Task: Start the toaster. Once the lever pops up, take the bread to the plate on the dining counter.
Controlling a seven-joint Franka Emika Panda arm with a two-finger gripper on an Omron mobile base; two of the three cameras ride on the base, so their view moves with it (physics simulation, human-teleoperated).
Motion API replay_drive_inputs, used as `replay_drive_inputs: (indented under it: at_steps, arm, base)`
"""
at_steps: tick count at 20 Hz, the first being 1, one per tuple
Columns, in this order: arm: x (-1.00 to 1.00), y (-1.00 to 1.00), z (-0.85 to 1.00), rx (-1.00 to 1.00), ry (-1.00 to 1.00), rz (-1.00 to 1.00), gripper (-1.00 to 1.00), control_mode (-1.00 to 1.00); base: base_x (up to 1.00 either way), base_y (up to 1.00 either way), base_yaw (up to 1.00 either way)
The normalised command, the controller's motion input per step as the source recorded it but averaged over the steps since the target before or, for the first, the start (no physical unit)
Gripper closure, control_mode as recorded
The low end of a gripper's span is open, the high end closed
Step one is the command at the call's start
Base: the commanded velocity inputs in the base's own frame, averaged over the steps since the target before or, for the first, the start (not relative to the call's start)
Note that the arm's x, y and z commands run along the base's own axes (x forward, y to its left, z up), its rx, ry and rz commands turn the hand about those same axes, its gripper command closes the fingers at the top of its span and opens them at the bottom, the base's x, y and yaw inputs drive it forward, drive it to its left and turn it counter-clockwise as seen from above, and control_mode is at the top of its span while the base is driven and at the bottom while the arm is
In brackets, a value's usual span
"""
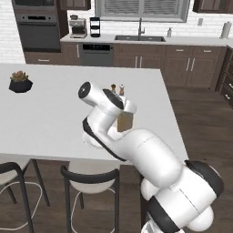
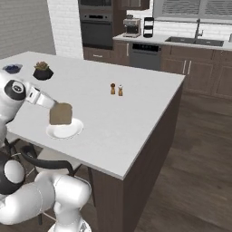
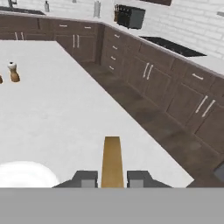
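While closed on the bread (image 2: 60, 113), gripper (image 3: 112, 179) hangs just above the plate (image 2: 65, 129) near the front edge of the white table (image 2: 127, 113). Bread held upright, edge-on between both dark fingertips (image 3: 85, 178) in the hand view, lower edge just over the plate rim. Well apart on the table: two small shakers (image 2: 116, 89), potted plant (image 2: 42, 71).

Home kitchen: wall oven (image 1: 38, 31), sink (image 1: 139, 38), dishwasher (image 1: 96, 54), island counter (image 2: 136, 122).
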Motion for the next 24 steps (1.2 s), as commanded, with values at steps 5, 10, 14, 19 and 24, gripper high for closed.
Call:
replay_drive_inputs:
  at_steps: [5, 10, 14, 19, 24]
  arm:
    - [0.6, 0.47, -0.27, -0.02, 0.17, 0.0, 1.0, -1.0]
    - [0.47, 0.24, -0.55, -0.08, 0.22, 0.0, 1.0, -1.0]
    - [0.41, 0.08, -0.57, -0.07, 0.22, 0.0, 1.0, -1.0]
    - [0.41, 0.13, -0.49, -0.06, 0.15, 0.0, 1.0, -1.0]
    - [0.29, 0.26, -0.55, -0.07, 0.08, 0.0, 1.0, -1.0]
  base:
    - [0.0, 0.0, 0.0]
    - [0.0, 0.0, 0.0]
    - [0.0, 0.0, 0.0]
    - [0.0, 0.0, 0.0]
    - [0.0, 0.0, 0.0]
